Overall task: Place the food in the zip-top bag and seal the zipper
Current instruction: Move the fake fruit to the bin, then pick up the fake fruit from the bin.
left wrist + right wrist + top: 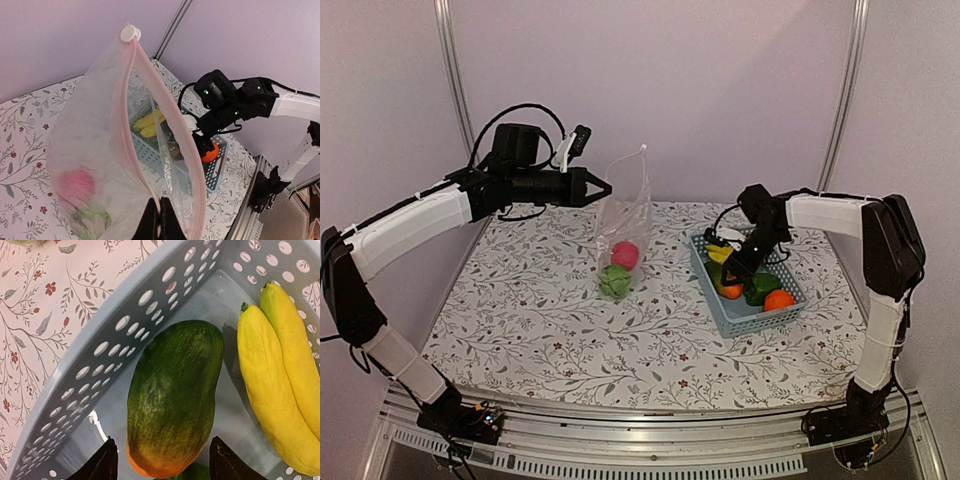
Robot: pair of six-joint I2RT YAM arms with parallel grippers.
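Left gripper is clenched on the top edge of the zip-top bag, its dark pointed fingers pinching the zipper, a thin pale pink strip that bows apart into an open, leaf-shaped mouth. A small white slider sits at the strip's far end. The bag is clear, crinkled film; it hangs upright with its bottom on the surface, which has a pale print of leaves and small red flowers. Inside the bag lie a pink-red fruit and a round green ball.

The right gripper is released, its black fingers standing either side of the orange end of the mango without clamping it. The mango is smooth, oval, dark green with fine streaks. It lies in a light-blue plastic basket with perforated walls, beside two matte yellow bananas. A green pepper and a glossy orange share the basket.
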